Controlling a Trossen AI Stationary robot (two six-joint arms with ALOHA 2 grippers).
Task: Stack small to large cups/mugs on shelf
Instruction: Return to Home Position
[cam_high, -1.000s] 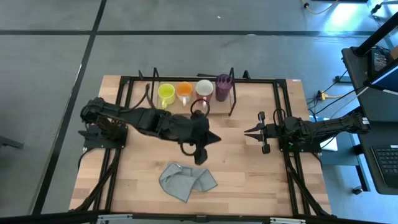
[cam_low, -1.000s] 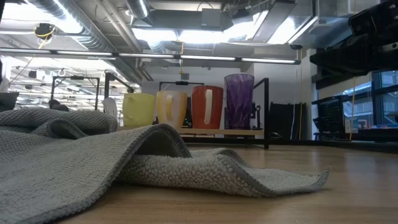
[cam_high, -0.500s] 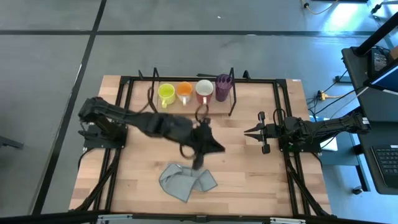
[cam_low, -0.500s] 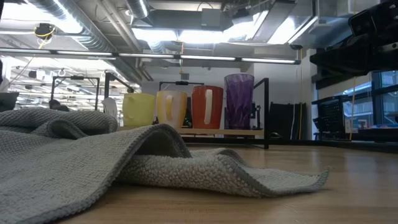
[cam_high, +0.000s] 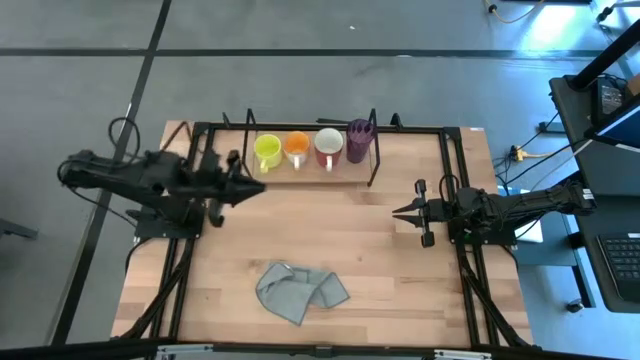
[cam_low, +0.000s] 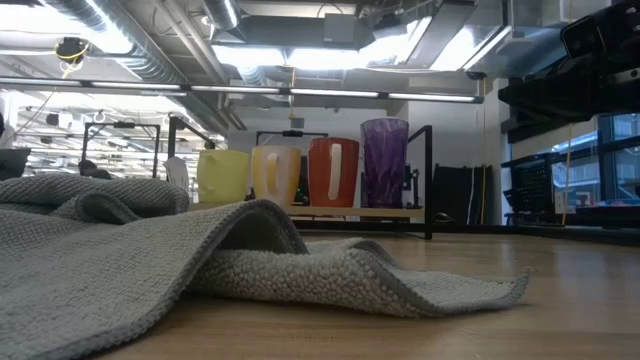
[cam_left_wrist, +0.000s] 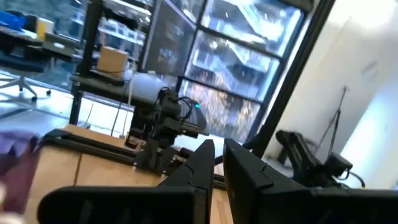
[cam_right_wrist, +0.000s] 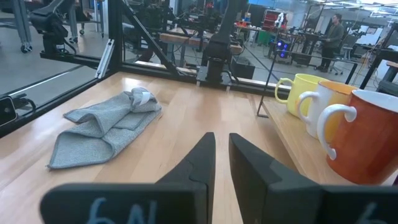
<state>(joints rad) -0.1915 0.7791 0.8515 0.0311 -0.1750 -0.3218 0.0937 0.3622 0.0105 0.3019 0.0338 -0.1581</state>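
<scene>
From where I stand, the job looks done on the shelf (cam_high: 374, 168) at the far edge of the worktop (cam_high: 380, 280). 4 vessels stand upright on it in 1 row, side by side. Starting at the left end, they are the small yellow mug (cam_high: 267, 150), the orange mug (cam_high: 296, 146), a white-rimmed mug (cam_high: 328, 143) with a reddish outside, and the tall purple tumbler (cam_high: 358, 140) beside the right end loop. From table height they rise in step toward the tumbler, and the mug handles face the front of the worktop. Seen side-on, the white-rimmed mug's wall looks orange-red.

The left pincer (cam_high: 255, 187) is held high over the left part of the worktop. It points across toward the middle, just in front of the shelf's left end and apart from it. Its wrist camera shows the 2 fingers (cam_left_wrist: 202, 165) drawn together with only a thin slit between them, gripping nothing.

The right pincer (cam_high: 400, 212) waits over the right side, pointing inward. Its fingers (cam_right_wrist: 202, 158) are likewise together and empty.

A crumpled grey cloth (cam_high: 300, 290) lies on the near half of the worktop, well apart from both pincers and from the shelf.
</scene>
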